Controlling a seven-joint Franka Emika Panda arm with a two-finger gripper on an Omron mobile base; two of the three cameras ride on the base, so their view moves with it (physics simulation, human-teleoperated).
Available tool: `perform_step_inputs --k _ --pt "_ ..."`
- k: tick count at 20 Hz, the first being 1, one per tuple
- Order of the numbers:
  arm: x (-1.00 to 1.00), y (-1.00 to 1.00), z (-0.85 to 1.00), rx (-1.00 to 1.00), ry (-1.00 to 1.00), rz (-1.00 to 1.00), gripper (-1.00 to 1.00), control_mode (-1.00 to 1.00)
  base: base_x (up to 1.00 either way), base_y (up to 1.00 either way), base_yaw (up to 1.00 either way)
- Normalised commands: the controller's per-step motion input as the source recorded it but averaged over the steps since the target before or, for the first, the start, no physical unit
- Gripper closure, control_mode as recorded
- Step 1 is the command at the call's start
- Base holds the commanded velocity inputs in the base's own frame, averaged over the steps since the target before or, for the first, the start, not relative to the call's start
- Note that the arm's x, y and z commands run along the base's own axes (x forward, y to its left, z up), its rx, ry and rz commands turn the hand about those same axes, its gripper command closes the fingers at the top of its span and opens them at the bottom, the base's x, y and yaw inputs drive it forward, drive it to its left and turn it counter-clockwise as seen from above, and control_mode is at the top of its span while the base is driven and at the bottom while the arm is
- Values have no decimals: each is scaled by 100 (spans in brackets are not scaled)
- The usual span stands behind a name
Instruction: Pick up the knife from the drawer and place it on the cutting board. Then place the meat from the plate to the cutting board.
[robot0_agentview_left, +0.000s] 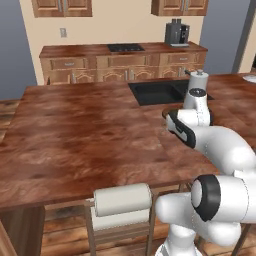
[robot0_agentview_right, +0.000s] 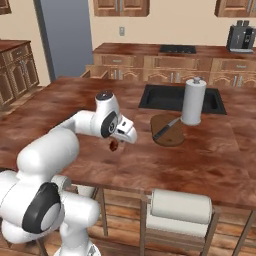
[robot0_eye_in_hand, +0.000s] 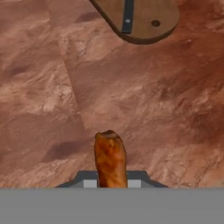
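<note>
My gripper is shut on the meat, a small reddish-brown lump held just above the reddish counter. In the hand view the meat sticks up between the fingertips of the gripper. The dark-brown cutting board lies to the right of the gripper, apart from it, with the slim dark knife lying on it. Board and knife sit at the top of the hand view. A whitish plate shows at the right edge of the left base view. The drawer is out of view.
A white paper towel roll stands upright just behind the board. The black sink is set into the counter beyond it. Stools with white padded backs stand along the near counter edge.
</note>
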Motion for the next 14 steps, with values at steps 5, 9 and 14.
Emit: perform_step_inputs --k 5,9,14 --pt "40 -52 37 3 8 -11 100 -100 0 0 0" --pt "34 -93 2 11 -1 0 100 -100 0 0 0" --pt "46 -60 0 9 0 4 100 -100 0 0 0"
